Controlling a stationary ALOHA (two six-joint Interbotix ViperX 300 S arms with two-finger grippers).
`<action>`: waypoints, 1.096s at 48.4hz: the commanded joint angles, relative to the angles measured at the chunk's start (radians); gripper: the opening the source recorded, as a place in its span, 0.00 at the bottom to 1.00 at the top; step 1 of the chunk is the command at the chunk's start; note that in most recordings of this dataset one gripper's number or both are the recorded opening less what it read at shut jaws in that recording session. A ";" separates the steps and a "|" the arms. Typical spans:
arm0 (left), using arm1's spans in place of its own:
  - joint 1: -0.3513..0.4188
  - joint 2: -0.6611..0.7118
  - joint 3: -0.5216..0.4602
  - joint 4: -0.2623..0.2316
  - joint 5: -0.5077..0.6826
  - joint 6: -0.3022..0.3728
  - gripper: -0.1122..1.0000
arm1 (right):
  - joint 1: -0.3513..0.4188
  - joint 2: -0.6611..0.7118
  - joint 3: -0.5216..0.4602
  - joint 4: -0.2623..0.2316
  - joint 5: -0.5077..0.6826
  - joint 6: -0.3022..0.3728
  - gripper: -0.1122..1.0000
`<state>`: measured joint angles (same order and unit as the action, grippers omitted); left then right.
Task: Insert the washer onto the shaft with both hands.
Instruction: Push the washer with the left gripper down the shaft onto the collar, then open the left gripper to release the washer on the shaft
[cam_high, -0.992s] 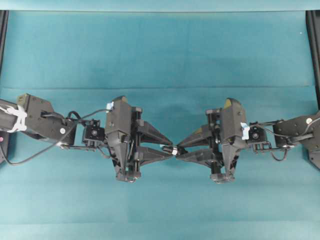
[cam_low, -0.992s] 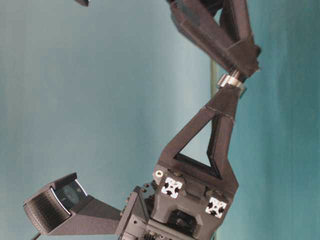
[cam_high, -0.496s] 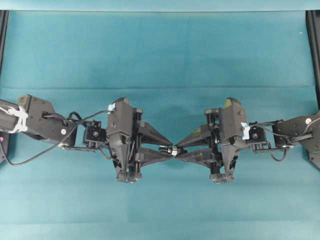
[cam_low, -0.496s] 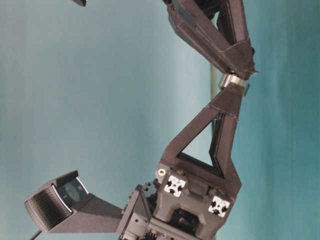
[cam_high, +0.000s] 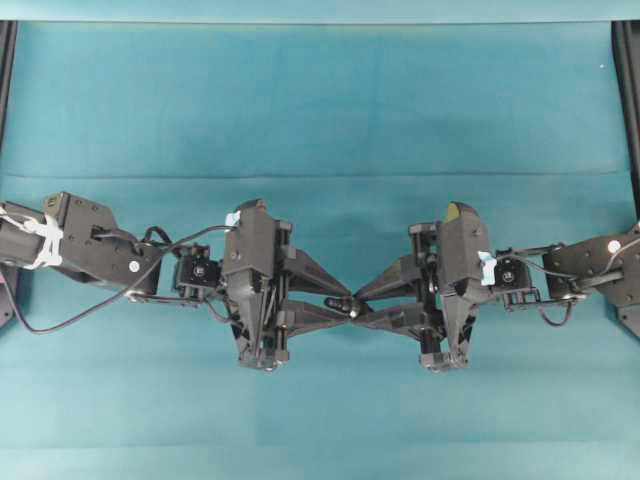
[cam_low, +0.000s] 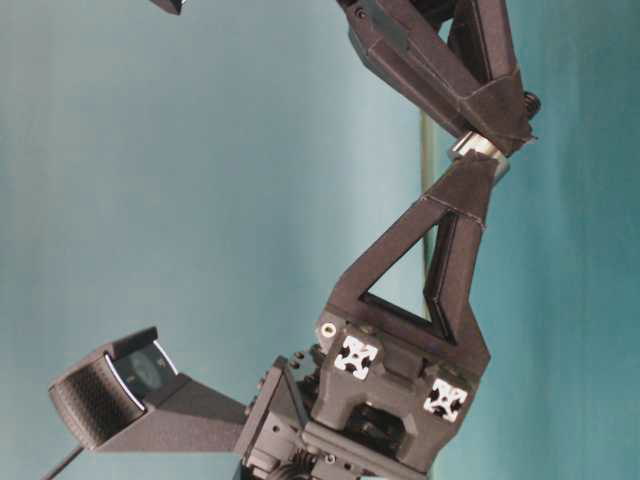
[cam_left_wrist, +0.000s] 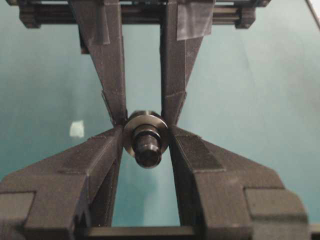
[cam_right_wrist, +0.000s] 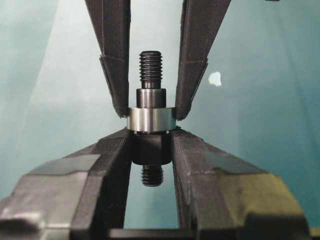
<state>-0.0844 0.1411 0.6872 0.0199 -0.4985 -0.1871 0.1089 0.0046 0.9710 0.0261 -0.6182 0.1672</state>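
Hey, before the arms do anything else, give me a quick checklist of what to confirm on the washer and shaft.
1. Washer ringed around the shaft: ok.
2. Left claw closed on the washer's rim: ok.
3. Right claw closed on the shaft's thick part: ok.
4. Threaded end passes freely between the left claw's fingers: ok.
5. Washer seated fully against the collar: cannot tell.

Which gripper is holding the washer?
The left gripper: its fingertips pinch the rim of the silvery washer, jaws spread wider. The right gripper is clamped on the dark shaft instead.
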 joint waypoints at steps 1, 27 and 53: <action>0.003 -0.012 -0.017 0.002 0.028 -0.002 0.43 | 0.003 -0.008 -0.021 0.003 -0.006 0.012 0.10; 0.005 -0.032 -0.020 0.002 0.094 0.000 0.55 | 0.003 -0.008 -0.021 0.002 0.006 0.009 0.10; 0.021 -0.063 -0.063 0.002 0.094 0.000 0.77 | 0.003 0.006 -0.032 0.003 -0.026 0.011 0.10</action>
<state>-0.0598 0.1150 0.6427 0.0184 -0.4004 -0.1871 0.1104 0.0261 0.9449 0.0276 -0.6259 0.1672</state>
